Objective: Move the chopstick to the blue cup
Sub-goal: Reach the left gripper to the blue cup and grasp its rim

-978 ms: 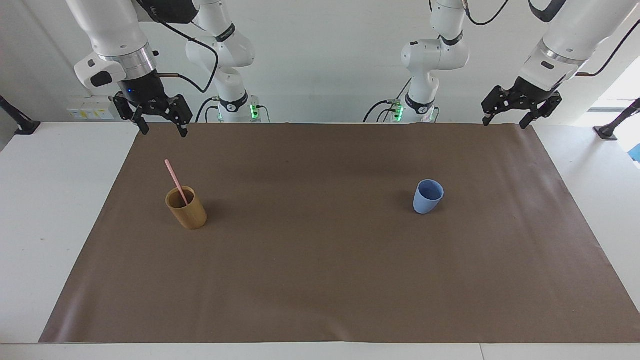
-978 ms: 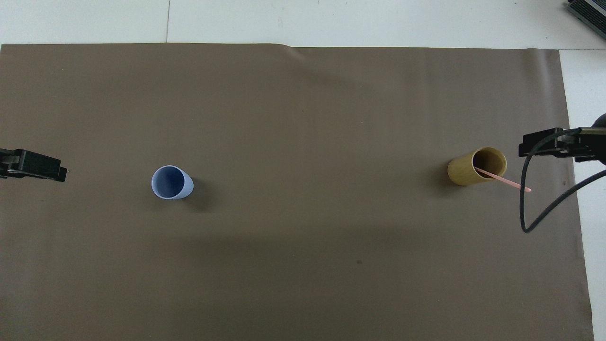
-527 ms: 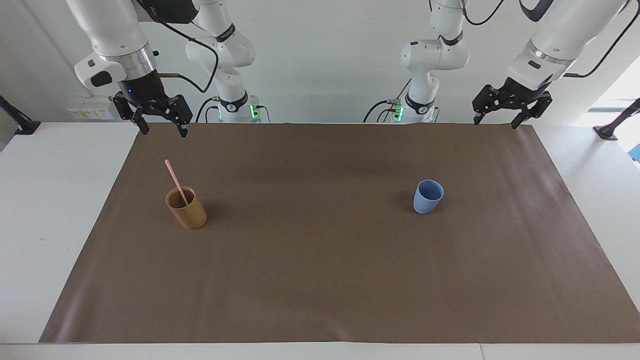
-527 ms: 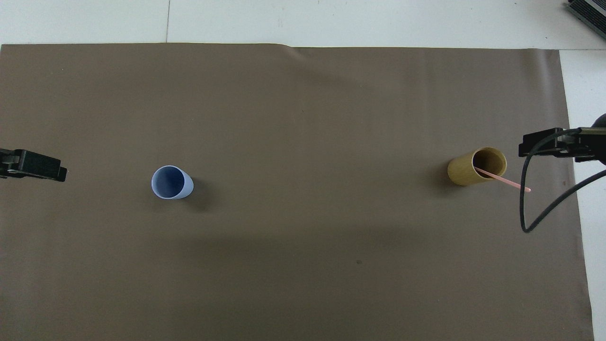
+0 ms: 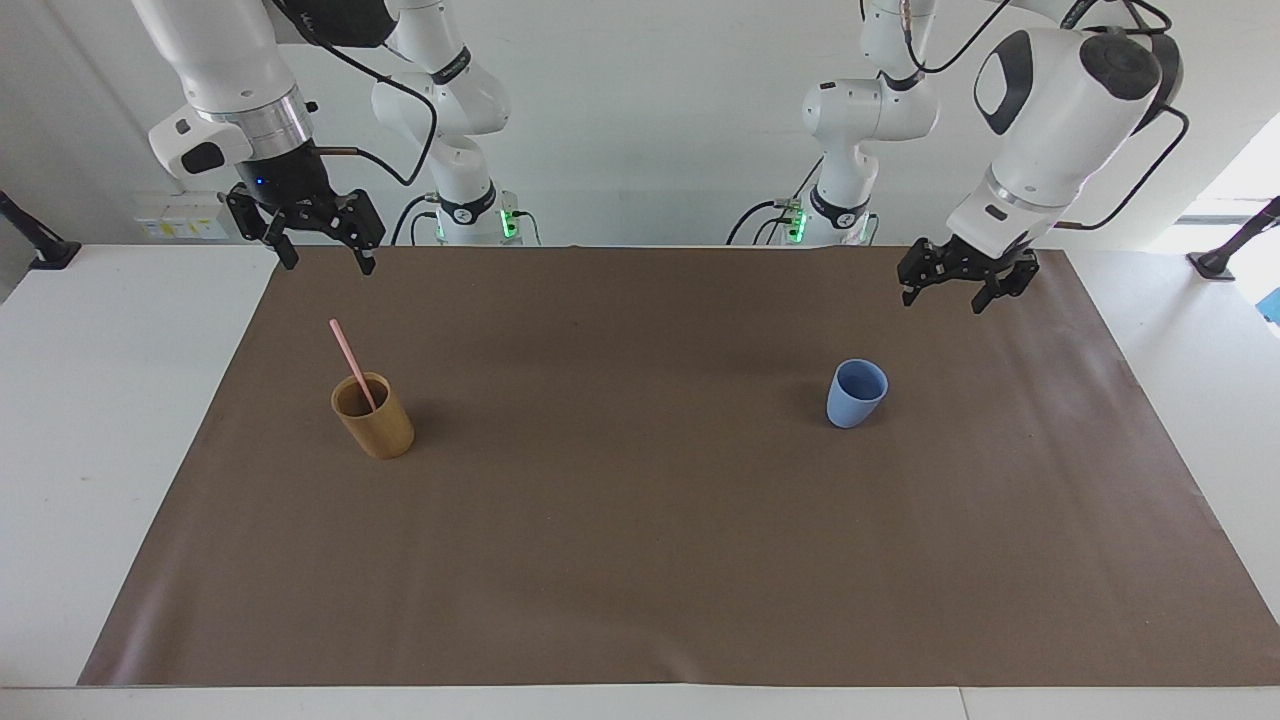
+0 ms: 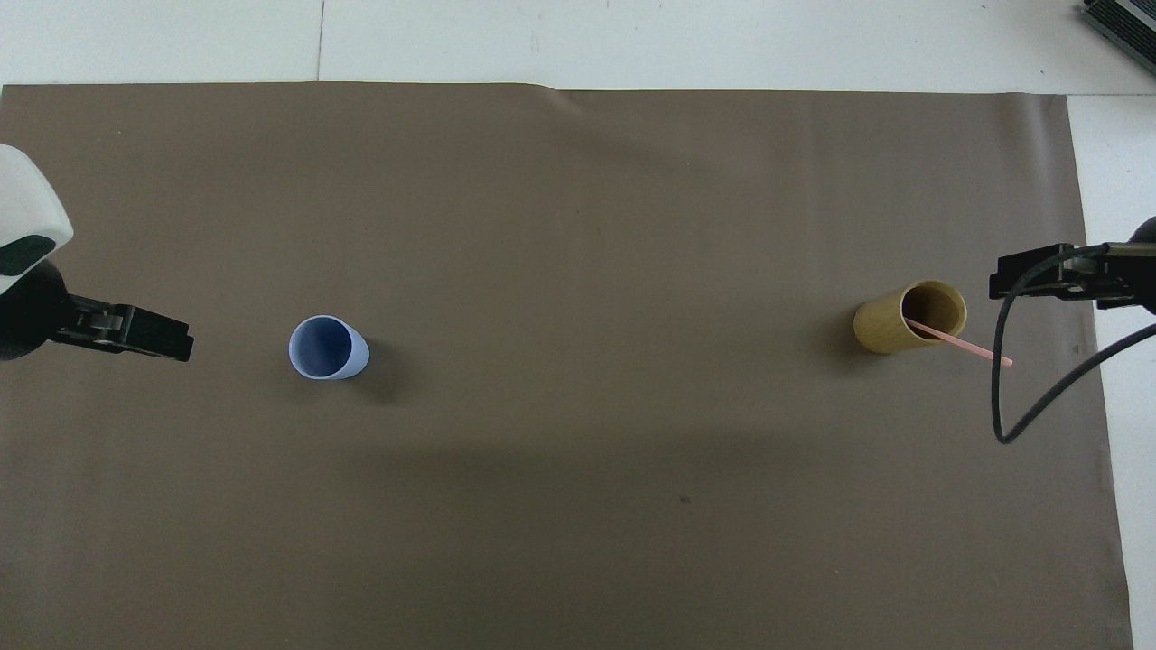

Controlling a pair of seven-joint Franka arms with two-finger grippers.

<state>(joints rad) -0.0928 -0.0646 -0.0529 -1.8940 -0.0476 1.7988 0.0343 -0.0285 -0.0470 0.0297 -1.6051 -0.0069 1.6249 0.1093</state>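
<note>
No object moved yet: the chopstick sits in the wrong cup.
The right gripper [image 5: 320, 257] hangs open and empty over the mat's edge, while the chopstick [image 5: 352, 364] leans in the tan cup [image 5: 374, 417]; well apart, toward the left arm's end, the blue cup [image 5: 856, 394] stands empty, and the left gripper [image 5: 945, 293] hovers open nearby, holding nothing. The whole transfer remains.

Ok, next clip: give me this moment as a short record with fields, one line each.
chopstick: leaning in the bamboo cup, toward the right arm's end
blue cup: upright, empty, toward the left arm's end
left gripper: open, holds nothing, over the brown mat
right gripper: open, holds nothing, waits above the mat's edge
transfer: not yet begun
</note>
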